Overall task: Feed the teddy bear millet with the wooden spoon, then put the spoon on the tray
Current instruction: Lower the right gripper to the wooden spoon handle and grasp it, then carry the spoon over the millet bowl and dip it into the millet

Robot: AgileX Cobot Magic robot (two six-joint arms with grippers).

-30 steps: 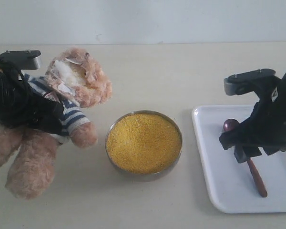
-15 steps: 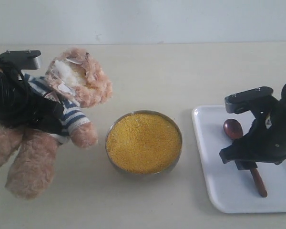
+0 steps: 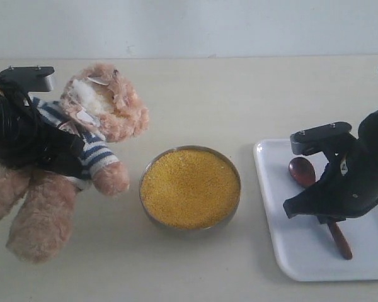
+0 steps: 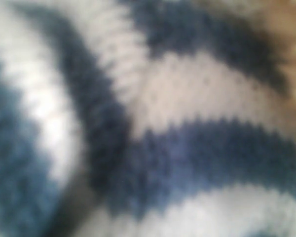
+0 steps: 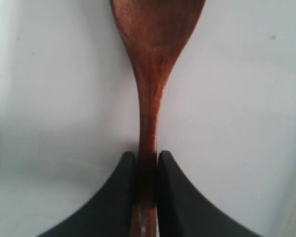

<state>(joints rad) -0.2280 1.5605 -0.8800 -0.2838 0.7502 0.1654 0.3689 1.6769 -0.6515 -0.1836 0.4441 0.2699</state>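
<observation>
The teddy bear [image 3: 104,107] leans at the left, its head raised and its legs on the table. My left gripper [image 3: 63,154] presses into its striped shirt [image 4: 187,98], which fills the left wrist view; the fingers are buried in the fabric. The millet [image 3: 189,187] fills a round metal bowl in the middle. On the white tray [image 3: 283,251] at the right lies the wooden spoon [image 3: 301,170], bowl end toward the far side. My right gripper [image 3: 324,217] is down on the tray. It is shut on the spoon [image 5: 153,74] at its handle, a black finger [image 5: 113,197] on each side.
The metal bowl's rim [image 3: 190,231] sits between the bear and the tray [image 5: 246,98]. A pale wall runs behind the beige table's far edge [image 3: 195,58]. The tray's right part runs out of the exterior view.
My right gripper has dropped lower over the tray onto the spoon handle, and the spoon's bowl has shifted slightly left. The left arm and bear have not moved.
</observation>
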